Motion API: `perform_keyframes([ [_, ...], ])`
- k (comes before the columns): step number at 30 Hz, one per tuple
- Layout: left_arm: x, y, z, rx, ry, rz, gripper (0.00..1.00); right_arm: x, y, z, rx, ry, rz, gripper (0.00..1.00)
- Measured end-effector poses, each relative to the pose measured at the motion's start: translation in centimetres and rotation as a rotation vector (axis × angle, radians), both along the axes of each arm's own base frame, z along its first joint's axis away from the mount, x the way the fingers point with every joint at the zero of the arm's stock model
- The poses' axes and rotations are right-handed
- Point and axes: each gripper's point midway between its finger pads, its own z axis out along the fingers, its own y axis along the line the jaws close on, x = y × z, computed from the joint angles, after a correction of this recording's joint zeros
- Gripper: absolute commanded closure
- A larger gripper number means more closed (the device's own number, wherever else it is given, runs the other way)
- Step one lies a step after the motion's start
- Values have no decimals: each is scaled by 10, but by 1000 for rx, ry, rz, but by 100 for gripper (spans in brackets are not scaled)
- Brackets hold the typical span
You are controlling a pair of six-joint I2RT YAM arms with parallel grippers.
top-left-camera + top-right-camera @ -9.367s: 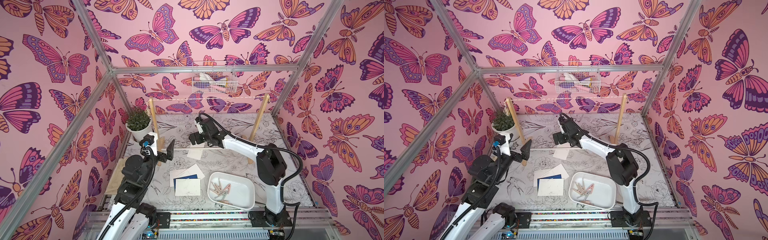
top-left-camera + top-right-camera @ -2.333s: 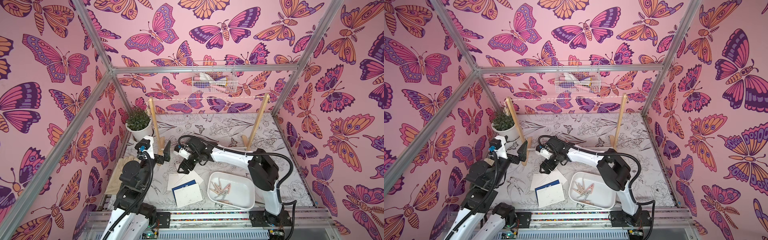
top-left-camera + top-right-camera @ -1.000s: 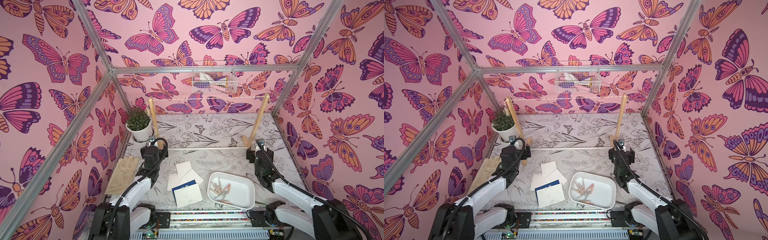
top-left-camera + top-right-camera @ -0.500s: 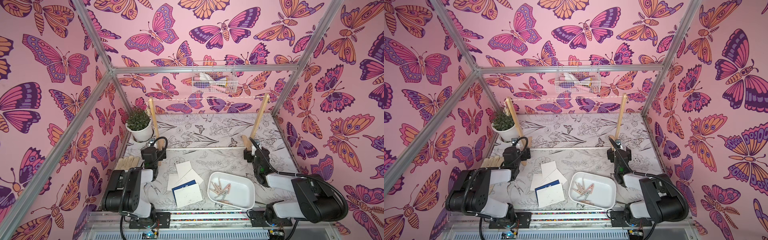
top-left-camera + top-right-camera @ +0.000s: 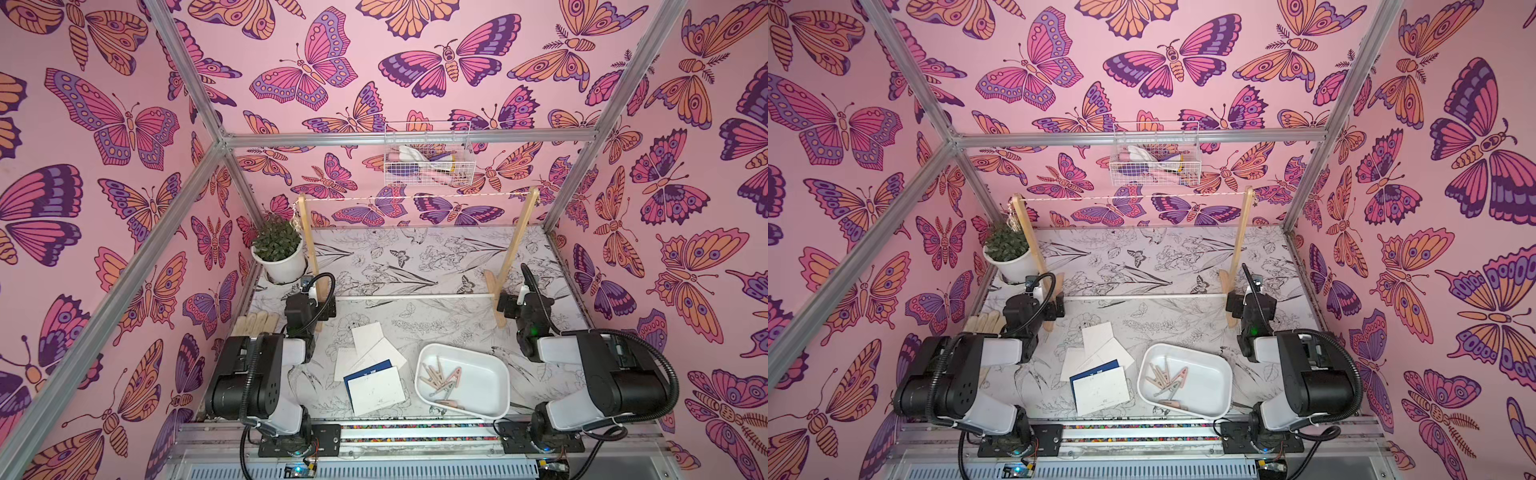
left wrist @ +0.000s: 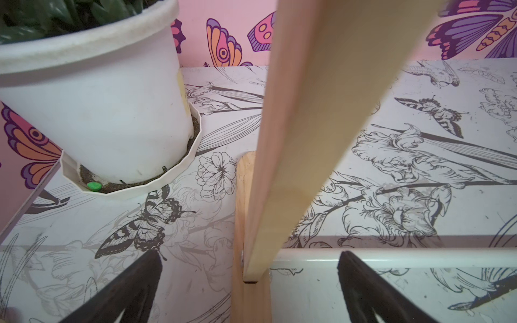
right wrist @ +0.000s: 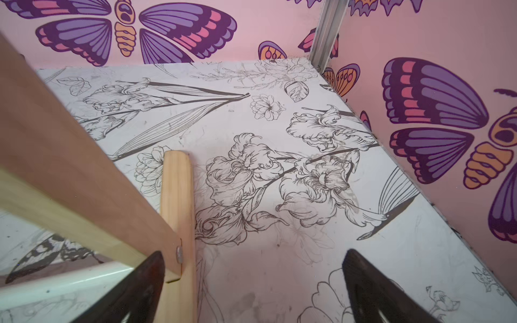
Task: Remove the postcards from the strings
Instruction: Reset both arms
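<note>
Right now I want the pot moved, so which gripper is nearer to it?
Left. The left gripper is at the post foot beside the pot; the right gripper is at the opposite post.

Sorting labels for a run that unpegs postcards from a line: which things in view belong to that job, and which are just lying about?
Belongs to the job:
- postcards, heaped on the table
- string, bare, between the wooden posts
- clothespins in the white tray

Just lying about:
- potted plant
- hanging wire basket
</note>
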Motion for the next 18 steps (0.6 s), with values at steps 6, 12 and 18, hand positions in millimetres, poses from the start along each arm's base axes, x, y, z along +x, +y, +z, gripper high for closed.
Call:
perform_keyframes([
  [6, 1, 0, 4, 0, -16, -1, 0, 0, 2, -1, 11, 1, 7, 1],
  [12, 2, 0, 4, 0, -17, -1, 0, 0, 2, -1, 17, 1, 8, 1],
  [18, 2, -1, 4, 0, -18, -2, 0, 0, 2, -1, 18, 0, 9, 1],
])
